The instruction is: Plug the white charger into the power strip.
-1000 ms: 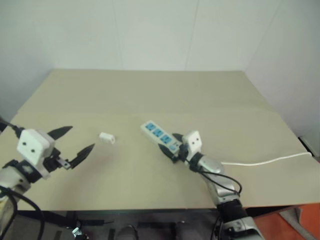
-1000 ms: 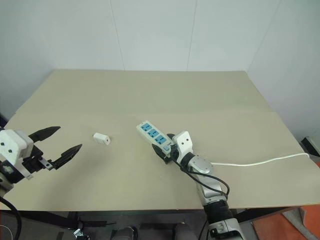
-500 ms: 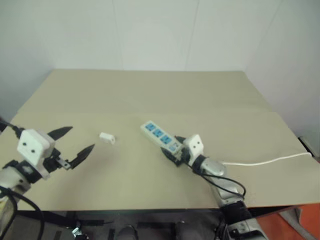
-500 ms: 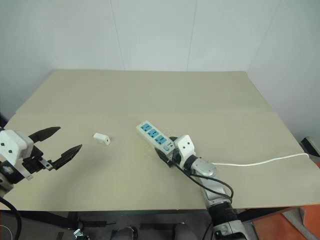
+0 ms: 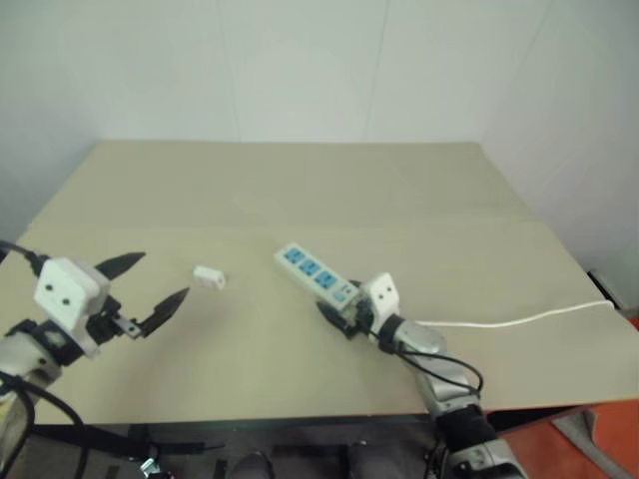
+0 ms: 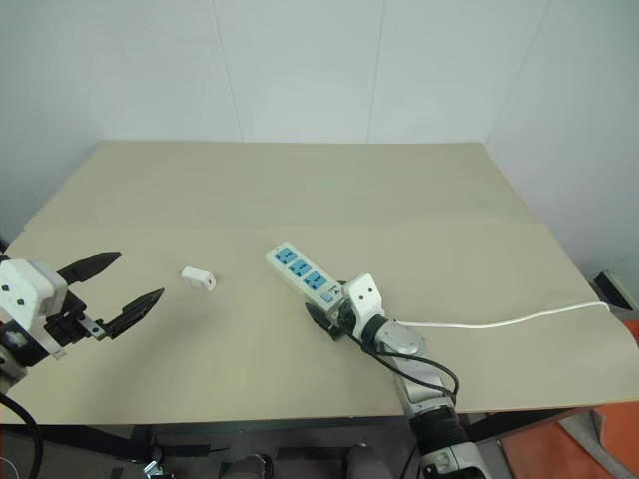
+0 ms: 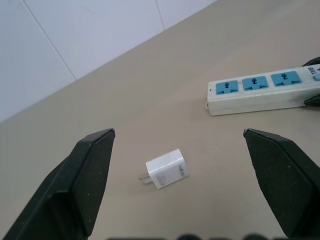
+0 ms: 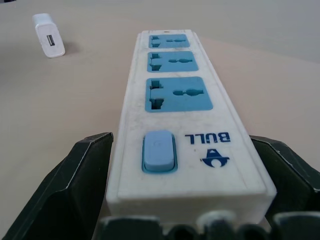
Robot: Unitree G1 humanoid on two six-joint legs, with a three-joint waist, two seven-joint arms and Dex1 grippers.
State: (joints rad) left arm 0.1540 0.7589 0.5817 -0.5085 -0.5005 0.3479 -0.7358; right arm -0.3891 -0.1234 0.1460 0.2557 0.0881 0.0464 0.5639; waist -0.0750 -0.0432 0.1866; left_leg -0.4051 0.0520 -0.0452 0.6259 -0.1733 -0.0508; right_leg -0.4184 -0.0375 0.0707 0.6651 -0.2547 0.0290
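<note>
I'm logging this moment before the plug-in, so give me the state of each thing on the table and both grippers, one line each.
white charger: lying on its side on the table, unplugged, prongs bare, untouched.
power strip: flat on the table, all three blue sockets empty, its switch end between the right gripper's fingers.
cord: trailing across the table to its right edge.
left gripper: open, empty, short of the charger.
right gripper: open, straddling the strip's end.

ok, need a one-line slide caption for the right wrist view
Open right gripper straddling the switch end of the power strip, white charger lying apart on the table.
</note>
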